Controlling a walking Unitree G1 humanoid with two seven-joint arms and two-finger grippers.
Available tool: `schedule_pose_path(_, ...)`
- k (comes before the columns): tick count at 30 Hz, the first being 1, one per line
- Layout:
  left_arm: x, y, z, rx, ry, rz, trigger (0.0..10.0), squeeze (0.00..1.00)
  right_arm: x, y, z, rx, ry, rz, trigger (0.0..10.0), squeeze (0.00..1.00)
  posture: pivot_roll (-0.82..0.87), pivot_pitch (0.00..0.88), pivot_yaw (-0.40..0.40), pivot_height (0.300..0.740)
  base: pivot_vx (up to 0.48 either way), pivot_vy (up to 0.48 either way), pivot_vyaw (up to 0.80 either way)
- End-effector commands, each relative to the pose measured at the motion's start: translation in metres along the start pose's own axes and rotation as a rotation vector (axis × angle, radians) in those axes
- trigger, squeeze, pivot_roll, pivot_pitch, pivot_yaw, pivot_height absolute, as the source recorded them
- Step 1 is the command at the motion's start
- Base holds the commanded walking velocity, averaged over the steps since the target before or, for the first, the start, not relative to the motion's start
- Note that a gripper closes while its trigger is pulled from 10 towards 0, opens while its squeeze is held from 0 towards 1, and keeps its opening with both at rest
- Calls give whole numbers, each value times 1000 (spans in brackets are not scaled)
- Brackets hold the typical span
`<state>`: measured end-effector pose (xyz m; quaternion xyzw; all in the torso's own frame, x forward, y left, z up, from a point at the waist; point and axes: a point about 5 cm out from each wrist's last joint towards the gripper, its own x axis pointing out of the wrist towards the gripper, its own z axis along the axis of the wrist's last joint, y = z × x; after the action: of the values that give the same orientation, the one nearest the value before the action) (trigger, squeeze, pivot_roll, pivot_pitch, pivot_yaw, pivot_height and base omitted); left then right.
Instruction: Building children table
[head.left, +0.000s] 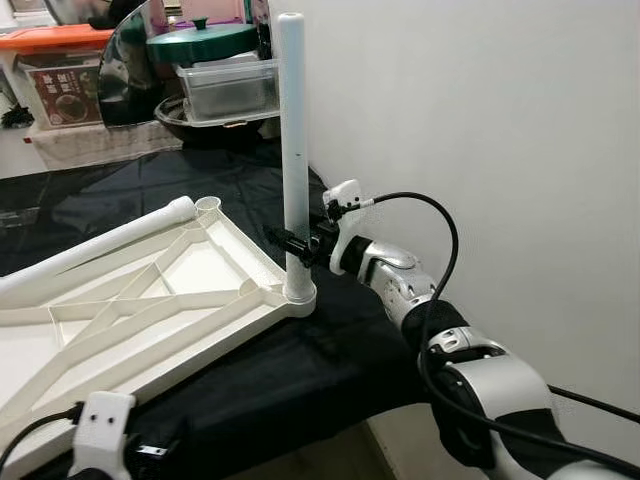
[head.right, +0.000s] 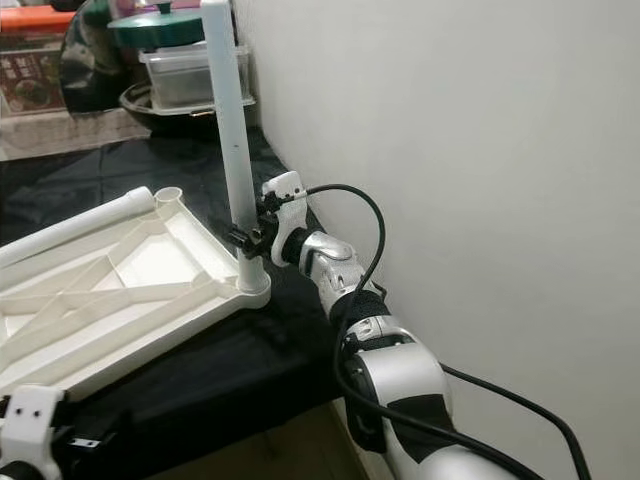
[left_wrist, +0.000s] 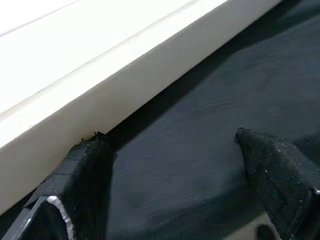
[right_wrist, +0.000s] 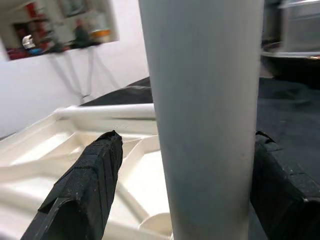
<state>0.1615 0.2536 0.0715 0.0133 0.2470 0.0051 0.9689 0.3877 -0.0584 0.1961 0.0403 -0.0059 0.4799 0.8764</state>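
A white table top (head.left: 150, 320) lies upside down on the black cloth (head.left: 330, 370). One white leg (head.left: 293, 130) stands upright in its near right corner socket. My right gripper (head.left: 290, 242) reaches the leg low down from the wall side. Its fingers (right_wrist: 85, 185) straddle the leg (right_wrist: 205, 120), with a gap showing on one side, so it is open. A second leg (head.left: 100, 245) lies along the far rim, beside an empty socket (head.left: 208, 205). My left gripper (left_wrist: 170, 135) is open at the table top's near edge (left_wrist: 75, 100), one finger touching it.
A white wall (head.left: 480, 120) runs close along the right. At the back stand an orange-lidded box (head.left: 60, 70), a clear plastic box (head.left: 225, 85) and a green pot lid (head.left: 200, 40). The cloth's front edge drops off near my right arm.
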Motion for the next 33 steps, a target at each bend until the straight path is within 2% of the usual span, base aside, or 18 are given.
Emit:
schedule_pose_path(1, -3, 18, -10, 5, 58, 91, 10000, 0, 2, 2, 8, -33, 2, 50, 10000, 0, 27, 0, -17, 740, 0, 0, 0)
schedule_pose_path(8, -4, 40, -1, 32, 29, 218, 10000, 0, 2, 7, 13, -42, -7, 152, 10000, 0, 27, 0, -17, 740, 0, 0, 0)
schedule_pose_path(15, -1, 39, 6, 43, 6, 231, 10000, 0, 8, 17, 16, -59, -32, 228, 10000, 0, 27, 0, -17, 740, 0, 0, 0)
schedule_pose_path(16, 1, 29, 10, 39, -19, 187, 10000, 0, 12, 19, 18, -69, -34, 218, 10000, 0, 26, 0, -20, 740, 0, 0, 0)
schedule_pose_path(17, 1, 29, 10, 39, -19, 187, 10000, 0, 12, 19, 18, -69, -34, 218, 10000, 0, 26, 0, -20, 740, 0, 0, 0)
schedule_pose_path(18, 3, 18, 14, 21, -46, 139, 10000, 0, 15, 20, 20, -69, -36, 206, 10000, 0, 26, 0, -20, 740, 0, 0, 0)
schedule_pose_path(19, 3, 18, 14, 21, -46, 139, 10000, 0, 15, 20, 20, -69, -36, 206, 10000, 0, 26, 0, -20, 740, 0, 0, 0)
schedule_pose_path(20, 4, 11, 17, 7, -65, 109, 10000, 0, 17, 21, 21, -68, -35, 196, 10000, 0, 26, 0, -20, 740, 0, 0, 0)
schedule_pose_path(21, 6, -11, 25, -2, -126, 19, 10000, 0, 22, 22, 22, -77, -34, 162, 10000, 0, 27, 0, -22, 740, 0, 0, 0)
schedule_pose_path(22, 6, -25, 31, -8, -167, -38, 10000, 0, 24, 23, 23, -83, -34, 140, 10000, 0, 27, 0, -22, 740, 0, 0, 0)
schedule_pose_path(23, 6, -49, 39, -45, -224, -120, 10000, 0, 28, 25, 23, -87, -29, 137, 10000, 0, 28, 0, -25, 740, 0, 0, 0)
schedule_pose_path(24, 6, -49, 39, -45, -224, -120, 10000, 0, 28, 25, 23, -87, -29, 137, 10000, 0, 28, 0, -25, 740, 0, 0, 0)
schedule_pose_path(25, 5, -74, 48, -65, -276, -208, 10000, 0, 32, 29, 22, -87, -20, 155, 10000, 0, 25, 0, -30, 740, 0, 0, 0)
schedule_pose_path(27, 5, -74, 48, -65, -276, -208, 10000, 0, 32, 29, 22, -87, -20, 155, 10000, 0, 25, 0, -30, 740, 0, 0, 0)
schedule_pose_path(29, 1, -112, 57, -120, -333, -317, 10000, 0, 37, 38, 21, -84, -3, 230, 10000, 0, 29, 0, -37, 740, 0, 0, 0)
schedule_pose_path(30, -1, -124, 59, -128, -342, -348, 10000, 0, 38, 41, 21, -79, 6, 259, 10000, 0, 31, 0, -41, 740, 0, 0, 0)
schedule_pose_path(31, -1, -124, 59, -128, -342, -348, 10000, 0, 38, 41, 21, -79, 6, 259, 10000, 0, 31, 0, -41, 740, 0, 0, 0)
schedule_pose_path(33, -4, -139, 60, -161, -341, -384, 10000, 0, 39, 46, 21, -30, 21, 358, 10000, 0, 40, 3, -50, 740, 0, 0, 0)
